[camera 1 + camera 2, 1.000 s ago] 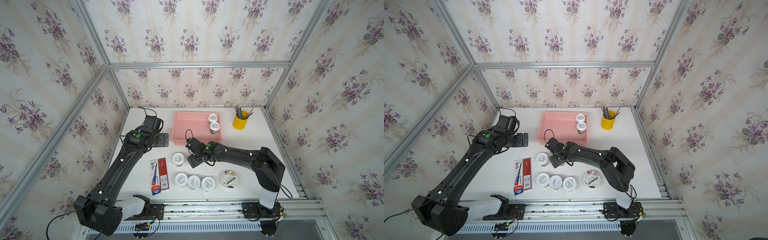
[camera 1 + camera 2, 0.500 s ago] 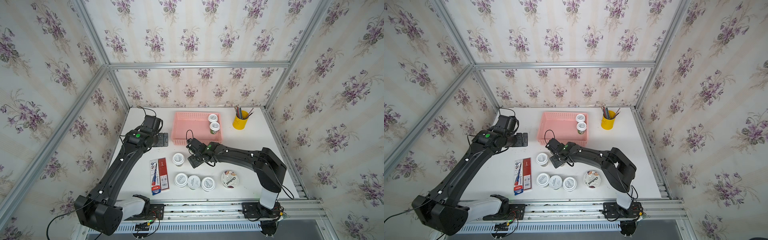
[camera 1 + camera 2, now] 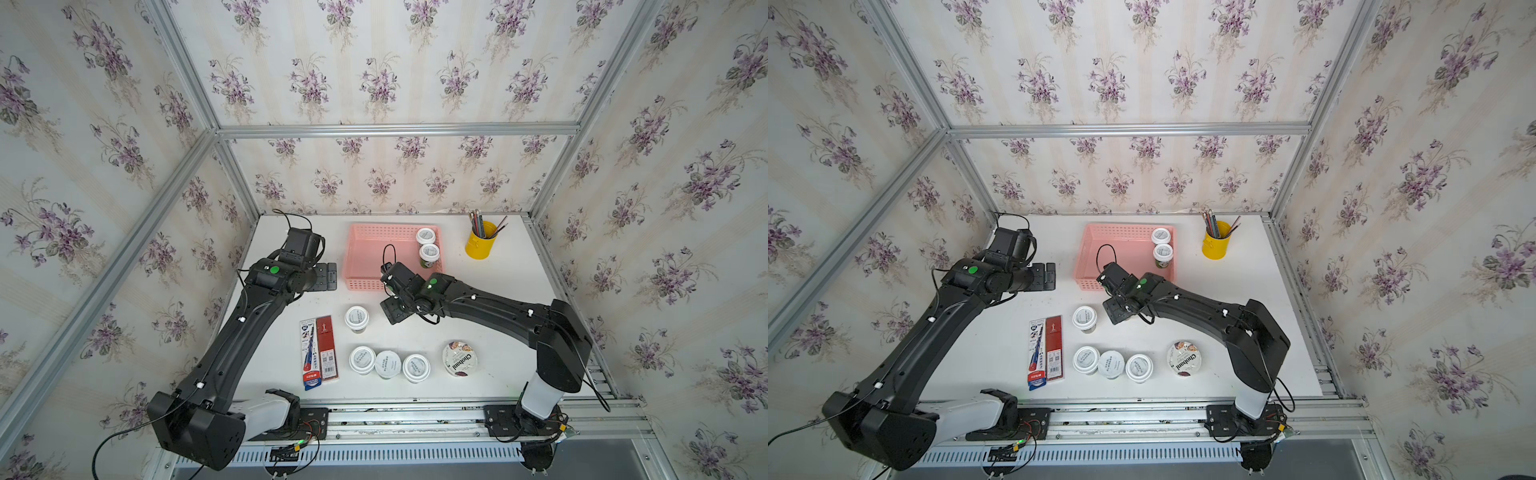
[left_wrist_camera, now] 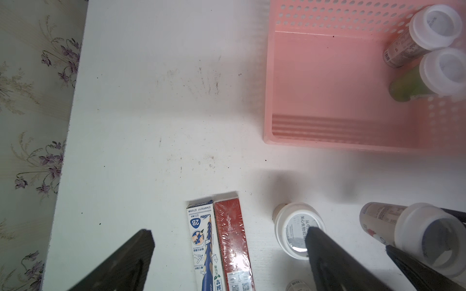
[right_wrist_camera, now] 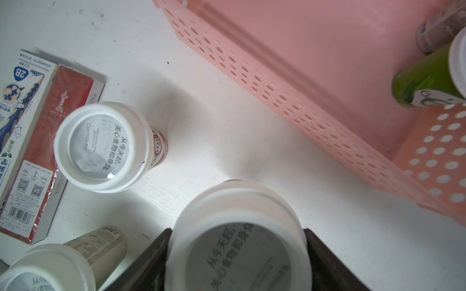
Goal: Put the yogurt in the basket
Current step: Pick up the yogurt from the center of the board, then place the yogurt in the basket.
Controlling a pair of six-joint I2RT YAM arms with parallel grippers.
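Pink lattice on the basket's (image 3: 365, 285) near wall sits just above the right gripper (image 3: 395, 311) at the centre of a top view, so a low carry could catch the held yogurt cup (image 5: 237, 241) on that wall and tip it. The jaws are closed partway on the cup's wide lid rim, a hold that may slip, and the 2 cups (image 3: 429, 252) at the basket's right end could be knocked. Left of the basket, the left gripper (image 3: 328, 276) gapes wide and empty.
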